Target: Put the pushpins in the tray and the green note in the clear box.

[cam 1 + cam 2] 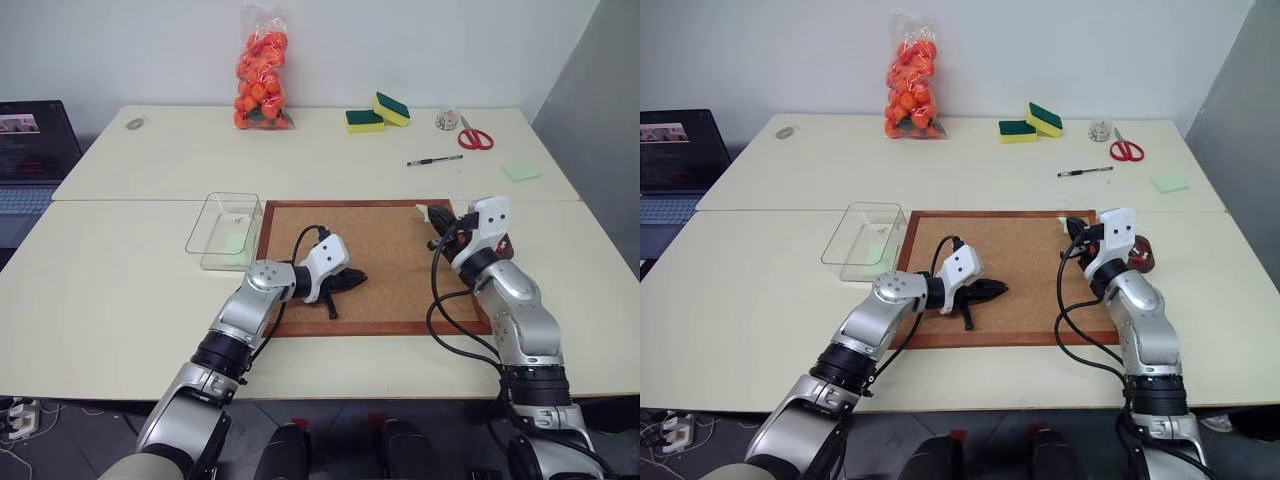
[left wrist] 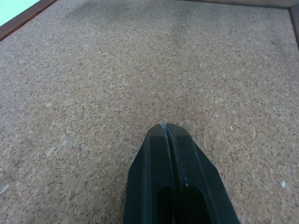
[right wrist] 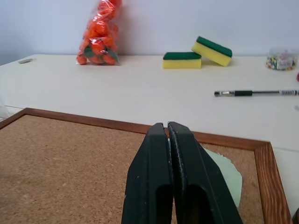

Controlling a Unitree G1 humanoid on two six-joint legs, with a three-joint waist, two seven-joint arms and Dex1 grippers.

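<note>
An office: pale desks (image 1: 150, 290), laptop (image 1: 30, 150), pen (image 1: 434, 160), scissors (image 1: 475, 135).

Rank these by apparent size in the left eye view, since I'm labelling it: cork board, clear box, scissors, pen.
1. cork board
2. clear box
3. pen and scissors: close, both far back, so I won't rank them.

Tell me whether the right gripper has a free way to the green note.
It needs none: the green note is already held in the shut right gripper's fingertips, raised over the cork board's far right corner.
</note>
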